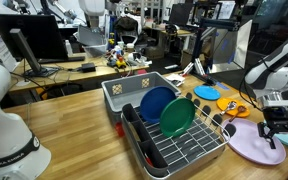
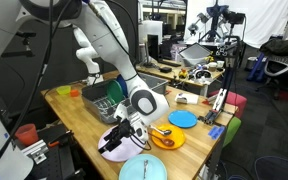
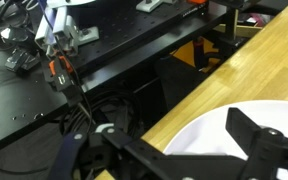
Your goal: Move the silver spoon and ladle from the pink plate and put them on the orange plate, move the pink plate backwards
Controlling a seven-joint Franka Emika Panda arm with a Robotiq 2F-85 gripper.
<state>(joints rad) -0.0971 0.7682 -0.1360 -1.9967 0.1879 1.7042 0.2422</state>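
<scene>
Item: large round flat pale-pink plate (image 1: 246, 146), on wooden table (image 1: 74, 110) near its edge. Robotiq gripper (image 1: 274, 128) directly over it, fingers apart (contact w/ plate: cannot tell). Adj.: round flat yellow-orange plate (image 2: 174, 141), just beside pink plate, carrying brown spoon and shiny silver metal utensil (image 2: 161, 131); spoon vs. ladle too small to tell apart.

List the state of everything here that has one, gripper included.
gripper: open, empty, low over the pink plate.
pink plate: flat on the table, nothing seen on it.
orange plate: flat, carrying the silver utensil and the brown spoon.
silver utensil and brown spoon: lying on the orange plate.
blue plate: on edge in the dish rack.
green dish: on edge in the rack.
</scene>
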